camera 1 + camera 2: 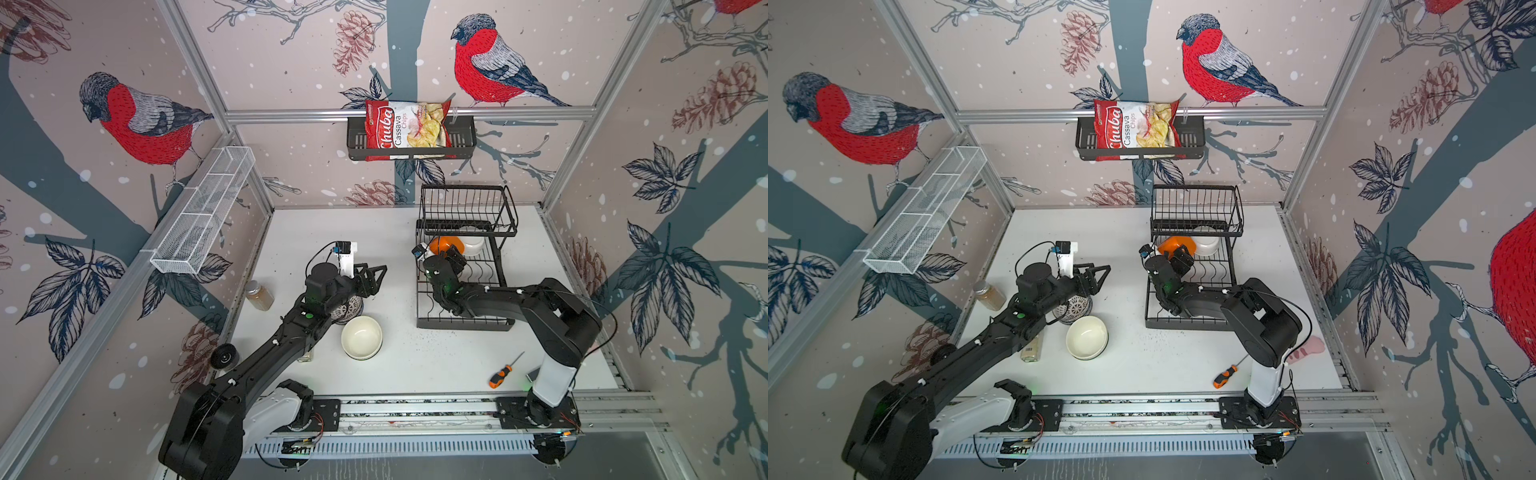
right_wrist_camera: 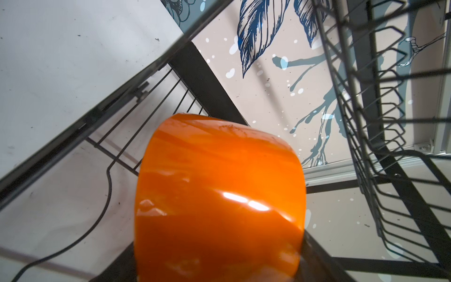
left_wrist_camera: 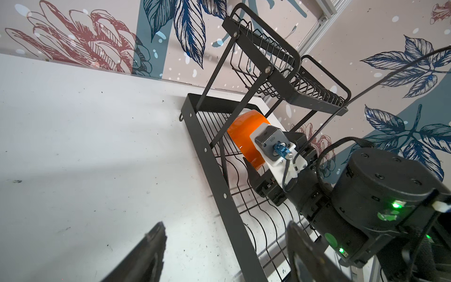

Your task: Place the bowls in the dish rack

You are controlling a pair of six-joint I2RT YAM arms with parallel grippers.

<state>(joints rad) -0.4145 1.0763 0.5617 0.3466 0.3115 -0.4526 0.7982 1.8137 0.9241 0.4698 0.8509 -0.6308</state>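
Left gripper (image 1: 379, 279) above middle of worktop (image 1: 332, 232), jaws wide, empty; patterned bowl (image 1: 353, 308) under its wrist, cream bowl (image 1: 361, 337) just beside. Dish rack (image 1: 461, 324) toward back right corner: orange bowl (image 1: 439, 245) on edge in lower tier, white bowl (image 1: 473, 247) alongside. Right gripper (image 1: 452, 252) jaws spread astride orange bowl; cannot tell if gripping.

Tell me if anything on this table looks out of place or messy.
An orange-handled screwdriver lies on the table, a stray tool; dark specks litter the surface in front of the dish rack.
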